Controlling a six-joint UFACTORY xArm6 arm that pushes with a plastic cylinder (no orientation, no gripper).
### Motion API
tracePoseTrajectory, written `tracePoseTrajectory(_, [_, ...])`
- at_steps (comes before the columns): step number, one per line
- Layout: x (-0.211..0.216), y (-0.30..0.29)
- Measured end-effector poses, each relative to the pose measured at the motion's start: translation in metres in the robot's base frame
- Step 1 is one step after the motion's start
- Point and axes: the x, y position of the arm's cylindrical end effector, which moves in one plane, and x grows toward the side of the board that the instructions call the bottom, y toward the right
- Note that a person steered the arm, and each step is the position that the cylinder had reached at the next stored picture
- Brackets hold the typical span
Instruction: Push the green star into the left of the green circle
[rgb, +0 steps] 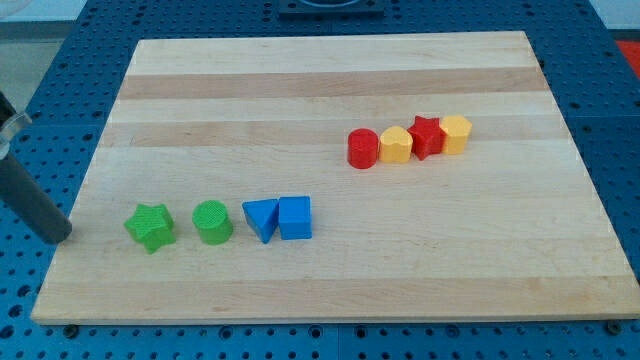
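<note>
The green star (150, 226) lies on the wooden board (330, 90) at the view's lower left. The green circle (212, 222) stands just to its right, with a small gap between them. My dark rod comes in from the view's left edge, and my tip (62, 236) rests at the board's left edge, well to the left of the green star and apart from it.
A blue triangle (261, 218) and a blue block (295, 217) touch each other right of the green circle. Further up and right, a red cylinder (363, 149), a yellow block (396, 146), a red star (426, 136) and a yellow block (455, 133) form a row.
</note>
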Motion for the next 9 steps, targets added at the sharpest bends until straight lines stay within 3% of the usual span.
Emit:
tracePoseTrajectory(3, [0.0, 0.064])
tracePoseTrajectory(6, [-0.003, 0.092])
tracePoseTrajectory(9, [0.031, 0.049])
